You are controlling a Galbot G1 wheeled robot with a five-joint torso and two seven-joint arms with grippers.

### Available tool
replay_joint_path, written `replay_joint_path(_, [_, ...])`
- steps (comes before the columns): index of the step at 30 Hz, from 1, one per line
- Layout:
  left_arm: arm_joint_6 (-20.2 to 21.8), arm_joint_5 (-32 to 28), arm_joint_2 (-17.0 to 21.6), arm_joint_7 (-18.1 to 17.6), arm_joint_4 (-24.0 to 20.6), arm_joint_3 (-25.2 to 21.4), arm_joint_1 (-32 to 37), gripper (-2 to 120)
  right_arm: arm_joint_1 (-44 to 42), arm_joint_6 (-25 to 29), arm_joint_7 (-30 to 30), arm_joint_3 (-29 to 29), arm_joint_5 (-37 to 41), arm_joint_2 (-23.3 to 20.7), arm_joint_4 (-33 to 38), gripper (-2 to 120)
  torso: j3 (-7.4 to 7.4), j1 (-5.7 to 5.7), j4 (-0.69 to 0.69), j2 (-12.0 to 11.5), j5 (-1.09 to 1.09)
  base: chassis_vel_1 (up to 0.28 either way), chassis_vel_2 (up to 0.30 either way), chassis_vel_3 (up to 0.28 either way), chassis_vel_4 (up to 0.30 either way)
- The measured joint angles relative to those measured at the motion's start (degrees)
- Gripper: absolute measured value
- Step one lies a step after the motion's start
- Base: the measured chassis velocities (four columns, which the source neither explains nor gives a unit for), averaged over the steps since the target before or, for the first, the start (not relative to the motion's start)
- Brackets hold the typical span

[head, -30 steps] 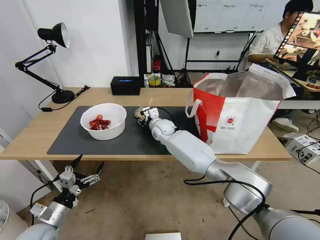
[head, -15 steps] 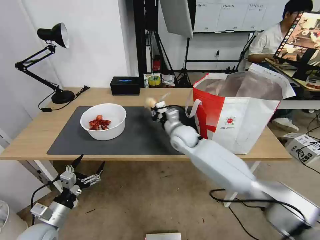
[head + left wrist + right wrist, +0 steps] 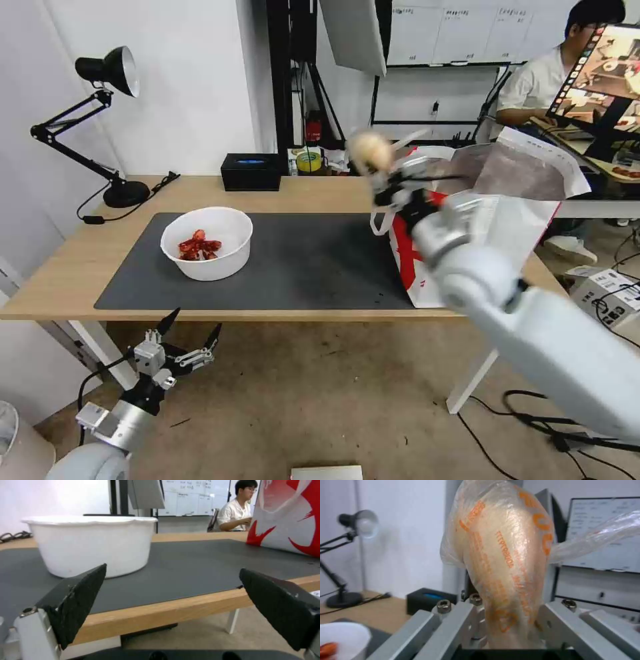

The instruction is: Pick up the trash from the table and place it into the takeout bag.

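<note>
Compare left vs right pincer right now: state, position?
Left pincer is open and empty, its fingers spread wide; right pincer is shut on the knotted clear bag. Left hangs low, below the table edge in front of the white bowl; right is raised above table height, beside the takeout bag rim. Neither touches the bowl.

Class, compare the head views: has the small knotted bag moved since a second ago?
Yes. The knotted bag, held by the right gripper, rose off the mat toward the takeout bag.
</note>
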Motion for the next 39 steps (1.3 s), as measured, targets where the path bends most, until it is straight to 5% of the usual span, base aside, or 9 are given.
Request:
replay_joint_path(15, [-0.06, 0.8, -0.75, -0.91, 1.09, 3.42, -2.01, 100, -5.52, -3.05, 2.89, 11.41, 5.89, -6.71, -3.94, 7, 0.01, 0.0, 0.02, 0.0, -0.02, 0.0, 0.0, 0.0, 0.0])
replay_joint_path(24, [-0.06, 0.95, -0.57, -0.93, 1.24, 4.11, -2.43, 100, -5.01, -12.71, 5.79, 12.14, 11.14, -8.69, -2.97, 41, 0.01, 0.0, 0.01, 0.0, -0.03, 0.0, 0.0, 0.0, 0.0])
replay_joint_path(39, [0.0, 0.77, -0.03, -0.92, 1.29, 3.87, -2.62, 100, -4.64, -14.64, 6.13, 11.72, 11.05, -8.59, -3.12, 95, 0.01, 0.0, 0.01, 0.0, -0.03, 0.0, 0.0, 0.0, 0.0])
